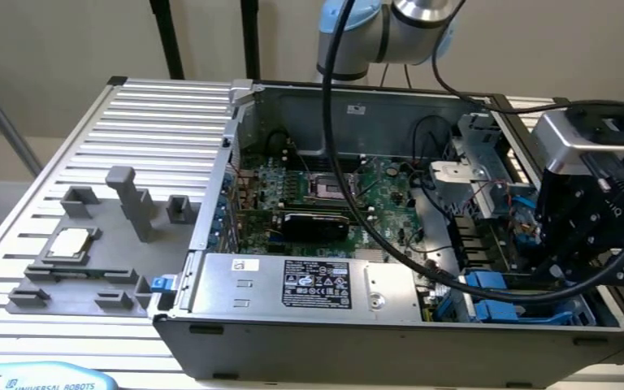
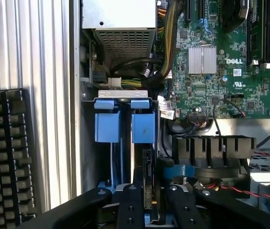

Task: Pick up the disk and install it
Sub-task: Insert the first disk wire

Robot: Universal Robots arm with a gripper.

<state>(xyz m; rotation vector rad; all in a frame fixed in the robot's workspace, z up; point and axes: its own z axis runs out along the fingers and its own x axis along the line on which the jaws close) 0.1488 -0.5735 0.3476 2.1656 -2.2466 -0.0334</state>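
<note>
Gripper (image 2: 148, 210) astride disk (image 2: 147, 179) edge.

Ribbed matt metal table (image 1: 149, 122), blue plastic carriers (image 2: 125, 121)

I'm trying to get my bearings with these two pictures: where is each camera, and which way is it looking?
Exterior view: off the arm, above and in front of the open computer case, looking down into it; the arm and gripper show at the exterior view's right.
Wrist view: on the wrist, looking straight down past the gripper onto the blue carriers in the drive bay.
Shared: both see the blue carriers, the green motherboard and the power supply box.
</note>
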